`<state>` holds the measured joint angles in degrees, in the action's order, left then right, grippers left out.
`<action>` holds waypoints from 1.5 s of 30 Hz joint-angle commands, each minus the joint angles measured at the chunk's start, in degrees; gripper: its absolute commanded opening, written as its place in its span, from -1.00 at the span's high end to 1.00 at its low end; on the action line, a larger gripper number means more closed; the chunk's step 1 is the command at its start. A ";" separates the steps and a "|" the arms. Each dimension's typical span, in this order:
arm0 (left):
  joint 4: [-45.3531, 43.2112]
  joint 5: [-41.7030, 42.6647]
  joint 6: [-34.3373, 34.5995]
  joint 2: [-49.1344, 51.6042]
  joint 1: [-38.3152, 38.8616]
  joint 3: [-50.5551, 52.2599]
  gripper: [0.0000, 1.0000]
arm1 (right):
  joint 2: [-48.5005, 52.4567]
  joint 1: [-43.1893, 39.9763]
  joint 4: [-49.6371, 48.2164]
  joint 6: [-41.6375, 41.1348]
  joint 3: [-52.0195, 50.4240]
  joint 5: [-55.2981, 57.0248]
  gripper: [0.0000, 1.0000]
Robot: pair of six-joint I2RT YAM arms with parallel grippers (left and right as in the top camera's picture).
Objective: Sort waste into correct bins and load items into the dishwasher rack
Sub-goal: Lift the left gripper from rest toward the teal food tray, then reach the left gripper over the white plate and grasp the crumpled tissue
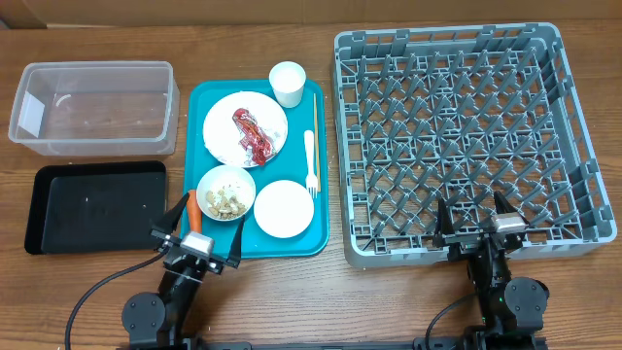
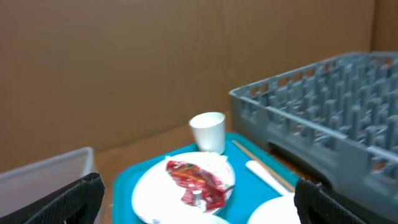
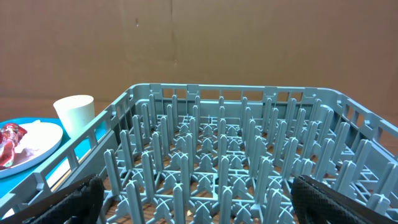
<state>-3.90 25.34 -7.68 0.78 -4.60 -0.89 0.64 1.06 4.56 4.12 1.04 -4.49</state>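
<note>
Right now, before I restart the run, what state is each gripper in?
Left gripper: open, holding nothing.
Right gripper: open, holding nothing.

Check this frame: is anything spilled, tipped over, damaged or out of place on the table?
Nothing stands out. The cup stands upright on the teal tray, the wrapper lies on its plate, the scraps sit inside the bowl, and the rack is empty and looks undamaged.
</note>
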 commanded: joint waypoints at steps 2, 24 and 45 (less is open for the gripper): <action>3.50 4.31 6.91 -0.02 -0.26 -9.29 -0.99 | -0.48 -0.28 -0.15 0.22 -0.59 -0.11 -1.00; 66.23 6.49 6.86 56.59 -0.26 -74.58 -1.00 | -0.48 -0.28 -0.15 0.22 -0.59 -0.11 -1.00; 69.75 -15.61 31.63 82.73 13.31 -75.21 -0.52 | -0.48 -0.28 -0.15 0.22 -0.59 -0.13 -1.00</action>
<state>66.78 21.02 14.61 84.44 3.70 -75.07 0.64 1.06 4.69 4.12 1.04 -4.49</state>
